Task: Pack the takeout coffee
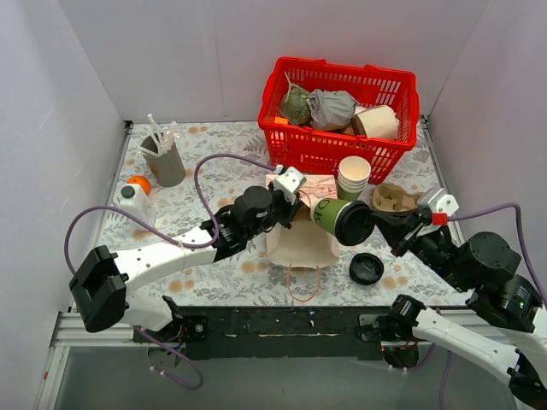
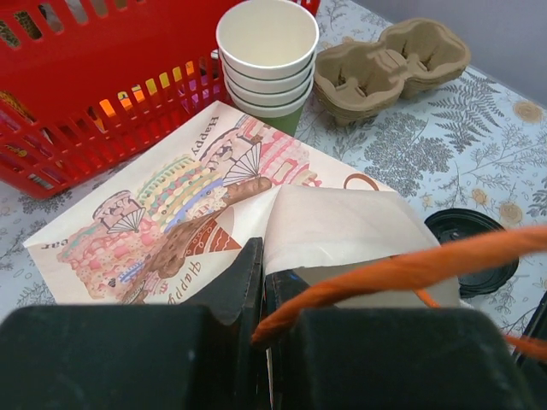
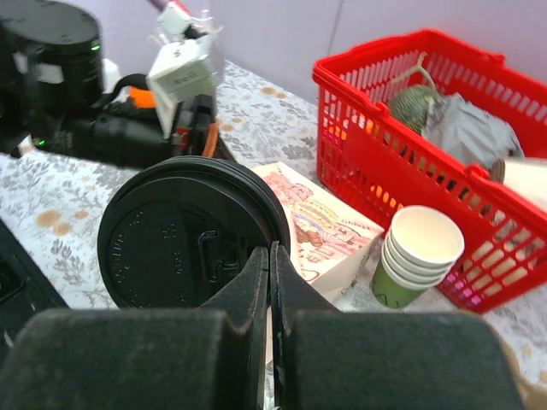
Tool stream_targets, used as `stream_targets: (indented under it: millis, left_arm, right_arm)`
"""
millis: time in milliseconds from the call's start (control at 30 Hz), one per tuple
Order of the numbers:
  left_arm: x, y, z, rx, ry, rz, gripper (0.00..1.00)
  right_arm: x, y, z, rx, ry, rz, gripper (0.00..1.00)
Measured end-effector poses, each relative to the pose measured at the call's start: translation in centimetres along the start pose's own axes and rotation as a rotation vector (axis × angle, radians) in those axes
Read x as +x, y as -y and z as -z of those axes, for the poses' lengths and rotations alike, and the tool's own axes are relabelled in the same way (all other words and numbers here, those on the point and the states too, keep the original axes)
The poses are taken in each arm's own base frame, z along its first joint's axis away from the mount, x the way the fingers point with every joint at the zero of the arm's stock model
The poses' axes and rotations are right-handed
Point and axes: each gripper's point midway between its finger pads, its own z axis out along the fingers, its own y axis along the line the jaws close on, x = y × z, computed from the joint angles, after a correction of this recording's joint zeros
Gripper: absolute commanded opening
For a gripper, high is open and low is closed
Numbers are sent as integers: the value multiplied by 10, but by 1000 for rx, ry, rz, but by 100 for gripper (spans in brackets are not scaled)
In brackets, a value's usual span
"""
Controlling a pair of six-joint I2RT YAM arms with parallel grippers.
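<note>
The takeout coffee, a dark green cup with a black dome lid, hangs tilted on its side over the printed paper bag. Its base points toward the bag's mouth. My right gripper is shut on the lid's rim. In the right wrist view the lid fills the centre, with the closed gripper pinching its edge. My left gripper is shut on the bag's upper edge. In the left wrist view the gripper clamps the white bag edge beside an orange handle.
A stack of lidless cups and a cardboard cup carrier stand behind the bag. A loose black lid lies at the right front. A red basket is at the back. A grey straw cup, an orange and a bottle stand left.
</note>
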Motion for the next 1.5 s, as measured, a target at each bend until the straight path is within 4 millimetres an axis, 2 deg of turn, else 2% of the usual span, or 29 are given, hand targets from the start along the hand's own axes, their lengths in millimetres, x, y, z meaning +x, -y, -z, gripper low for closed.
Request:
stream_targets:
  millis: [67,133,233,333,500,867,1033,1133,1300,1367,1500]
  left_arm:
    - [-4,-2,0,-11,3,3,0]
    - [-13,-2,-2,-21,1,0,0]
    - [-29,-5,-7,-40,1,-13,0]
    - [-34,-7,-11,-56,-21,-31,0]
    - [-25,-5,-12,-39,-60,-53,0]
    - [-16,6,-11,25,-77,-44,0]
    - [-15,8,-10,37,-92,-44,0]
    - [-19,11,-8,52,-101,-46,0]
    - [-21,16,-6,85,-115,-53,0]
    - [-18,19,-5,109,-126,-64,0]
    - [-13,23,-2,154,-147,-92,0]
  right_arm:
    - [-7,-8,2,-57,15,41,1]
    - [-4,-18,-2,-119,2,93,1]
    - [8,-36,-16,-230,-46,182,1]
    - [23,-49,-27,-310,-101,251,1]
    - [45,-46,-40,-307,-175,325,1]
    - [110,-29,-62,-250,-367,514,1]
    - [116,-35,-69,-272,-367,653,1]
    - [119,-49,-75,-298,-371,790,1]
    - [144,-72,-87,-342,-449,1047,1]
    - [151,-71,-90,-342,-480,1118,1]
    - [147,-63,-92,-329,-487,1217,1]
